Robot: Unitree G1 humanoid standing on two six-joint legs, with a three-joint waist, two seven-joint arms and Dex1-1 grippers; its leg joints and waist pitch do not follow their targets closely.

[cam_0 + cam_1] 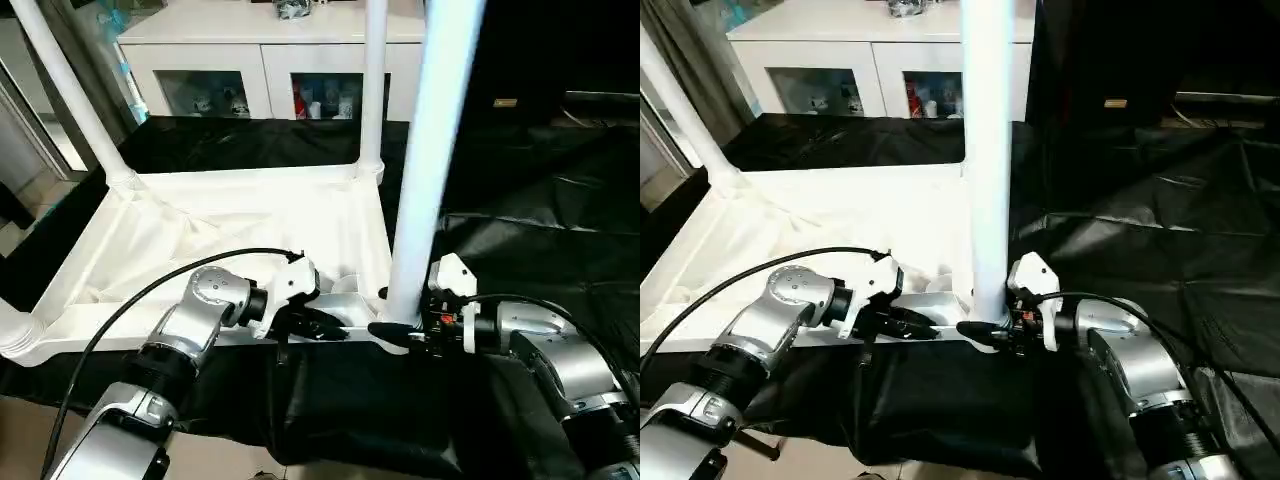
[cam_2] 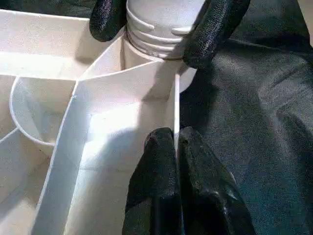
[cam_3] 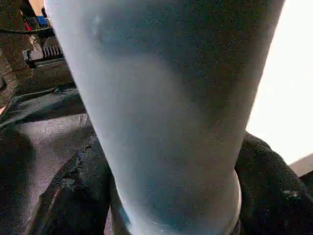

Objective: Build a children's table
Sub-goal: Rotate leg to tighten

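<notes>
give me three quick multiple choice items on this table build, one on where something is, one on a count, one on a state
1. Where does the tabletop lie?
A. underside up on the black cloth
B. on the white cabinet
C. on the floor

2. How many legs stand upright in the corner sockets?
A. one
B. four
C. five

3. What is the left gripper doing?
A. hanging open over the cloth
B. shut on the tabletop's edge wall
C. gripping a leg

Answers:
1 A: the ribs face up and the black cloth shows around it.
2 B: a far left leg, a far right leg, a near left leg and the near right leg, whose base sits between the fingers of the right gripper.
3 B: its fingers pinch the thin white wall.
</notes>
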